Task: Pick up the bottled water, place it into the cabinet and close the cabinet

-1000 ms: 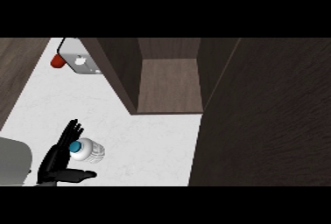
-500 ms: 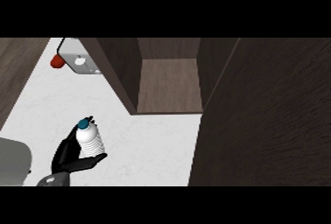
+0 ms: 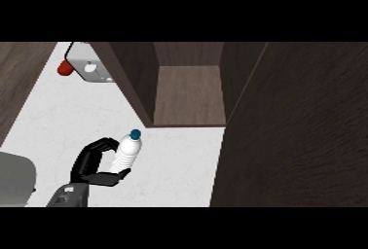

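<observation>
One hand, the left, was in view at the lower left, its fingers curled round one bottled water and the thumb pressed under it, the blue cap tilted up and away from the fingers, judged a carrying grasp above the white tabletop. Beyond the fingers and to their right stood one cabinet, open, its shelf bare to receive the bottle; its door stood further right, not yet closed.
</observation>
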Tool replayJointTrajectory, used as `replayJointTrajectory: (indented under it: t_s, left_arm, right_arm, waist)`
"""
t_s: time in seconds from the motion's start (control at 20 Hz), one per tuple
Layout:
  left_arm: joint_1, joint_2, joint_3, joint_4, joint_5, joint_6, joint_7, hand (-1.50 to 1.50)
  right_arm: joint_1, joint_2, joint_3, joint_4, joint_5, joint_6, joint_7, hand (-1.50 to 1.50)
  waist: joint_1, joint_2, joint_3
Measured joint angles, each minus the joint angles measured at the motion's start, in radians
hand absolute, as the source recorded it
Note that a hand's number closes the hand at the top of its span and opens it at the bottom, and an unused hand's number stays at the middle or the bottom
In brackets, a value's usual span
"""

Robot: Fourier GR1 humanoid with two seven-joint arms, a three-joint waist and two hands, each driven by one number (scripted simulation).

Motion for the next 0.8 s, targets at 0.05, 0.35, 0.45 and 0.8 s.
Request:
replayJointTrajectory:
  t_s: [0.05,0.35,0.45,0.8]
  left_arm:
    - [0.003,-0.003,-0.011,-0.010,-0.014,0.023,-0.020,1.50]
    - [-0.003,-0.082,-0.031,-0.064,-0.025,0.167,-0.071,1.50]
    - [-0.026,-0.107,-0.037,-0.068,-0.011,0.217,-0.071,1.50]
    - [-0.018,-0.143,-0.170,-0.190,0.153,0.262,-0.021,1.50]
  right_arm:
    - [-0.001,0.000,0.008,0.000,0.000,-0.003,0.003,-1.50]
    - [0.019,-0.013,0.010,-0.003,-0.004,-0.006,-0.014,-1.50]
    - [0.022,-0.011,0.020,-0.001,-0.004,-0.011,-0.020,-1.50]
    - [0.049,-0.021,0.042,-0.005,-0.003,-0.024,-0.040,-1.50]
  waist:
    - [0.000,0.000,0.000]
    - [0.002,-0.001,0.000]
    - [0.001,0.000,0.000]
    - [0.003,-0.003,0.001]
